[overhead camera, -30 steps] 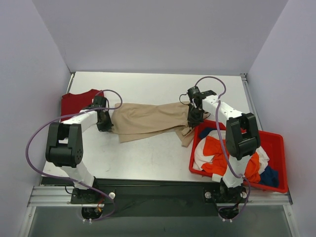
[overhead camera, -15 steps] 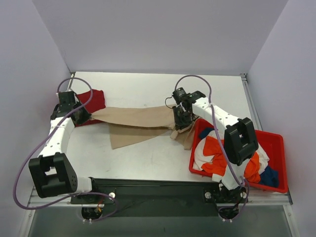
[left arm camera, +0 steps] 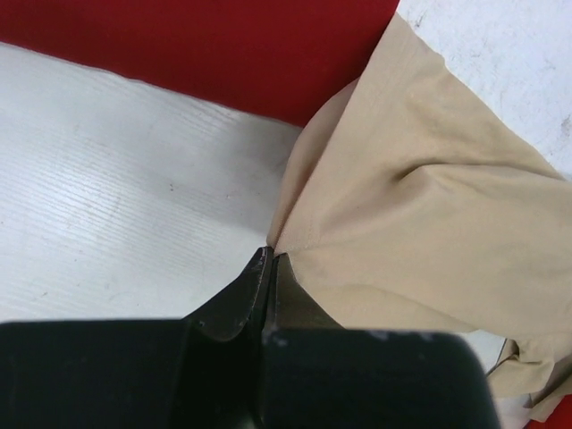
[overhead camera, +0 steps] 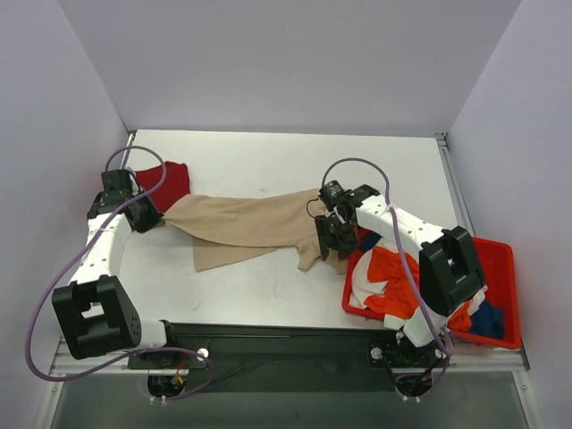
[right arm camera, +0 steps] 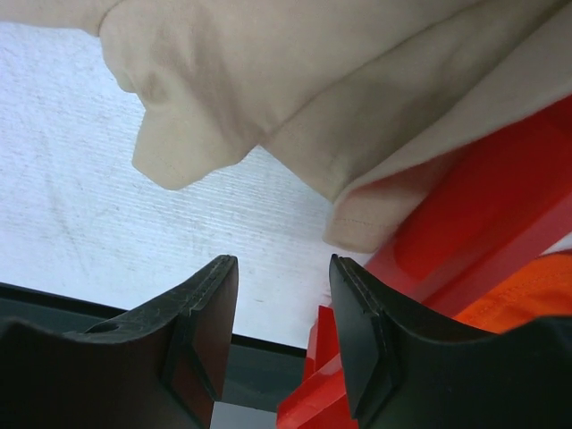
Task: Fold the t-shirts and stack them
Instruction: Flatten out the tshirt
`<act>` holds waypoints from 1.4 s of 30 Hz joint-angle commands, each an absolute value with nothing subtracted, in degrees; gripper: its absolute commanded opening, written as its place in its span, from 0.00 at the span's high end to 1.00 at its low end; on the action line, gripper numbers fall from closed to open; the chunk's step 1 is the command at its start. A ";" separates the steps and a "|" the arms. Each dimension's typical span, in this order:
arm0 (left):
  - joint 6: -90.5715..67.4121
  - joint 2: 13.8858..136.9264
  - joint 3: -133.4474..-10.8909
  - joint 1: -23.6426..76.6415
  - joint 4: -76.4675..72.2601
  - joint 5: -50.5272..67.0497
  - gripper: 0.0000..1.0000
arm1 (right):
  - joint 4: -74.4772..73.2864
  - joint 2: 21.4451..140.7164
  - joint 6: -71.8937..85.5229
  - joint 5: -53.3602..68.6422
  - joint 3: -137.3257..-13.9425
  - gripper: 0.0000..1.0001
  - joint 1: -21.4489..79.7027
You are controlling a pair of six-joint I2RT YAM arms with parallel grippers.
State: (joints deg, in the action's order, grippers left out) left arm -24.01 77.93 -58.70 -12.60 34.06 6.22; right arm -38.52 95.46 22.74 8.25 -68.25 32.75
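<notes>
Stretching across the table (overhead camera: 268, 165), the beige t-shirt (overhead camera: 250, 223) is pinched at its left end by the left gripper (left arm camera: 268, 259), beside the dark red t-shirt (overhead camera: 165, 181). The right gripper (right arm camera: 281, 264), jaws parted on nothing, hangs by its right end at the red bin (overhead camera: 492, 243).

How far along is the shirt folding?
Done: dark red shirt set at far left. In hand: left end effector pinches the unfolded beige shirt; right end effector open, empty. Left: folding it, plus the heaped shirts in the red bin.
</notes>
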 commanded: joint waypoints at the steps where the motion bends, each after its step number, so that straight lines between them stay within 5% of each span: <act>1: -21.54 76.55 -58.80 -13.18 35.51 7.12 1.00 | -36.66 94.83 24.34 9.75 -68.11 0.55 33.22; 9: -20.83 75.24 -57.92 -13.27 36.65 8.08 1.00 | -35.42 103.16 25.74 11.42 -74.35 0.42 35.86; 18: -20.13 73.92 -59.24 -13.27 38.84 8.79 1.00 | -36.47 109.33 26.98 8.79 -75.67 0.43 35.95; 19: -20.04 73.74 -59.33 -13.27 39.02 8.88 1.00 | -36.47 109.68 26.81 8.62 -75.76 0.45 35.95; 21: -19.60 73.48 -59.33 -13.36 39.29 8.79 1.00 | -36.47 110.56 26.54 8.26 -76.72 0.66 35.95; 23: -19.16 73.39 -59.33 -13.27 39.55 8.79 1.00 | -36.91 109.87 26.11 7.74 -77.60 0.99 35.86; 34: -16.96 75.67 -60.29 -16.17 40.78 7.39 1.00 | -57.38 97.65 23.82 -2.02 -93.41 1.00 38.66; 36: -16.79 76.20 -60.82 -16.35 40.78 7.03 1.00 | -59.24 97.73 21.99 2.16 -98.68 0.96 40.59; 40: -16.52 77.60 -61.52 -16.61 41.22 6.42 1.00 | -58.19 97.82 20.13 6.76 -104.15 0.57 45.17; 42: -16.52 78.22 -61.44 -16.61 41.05 6.33 1.00 | -56.87 97.38 20.65 5.63 -101.00 0.50 45.70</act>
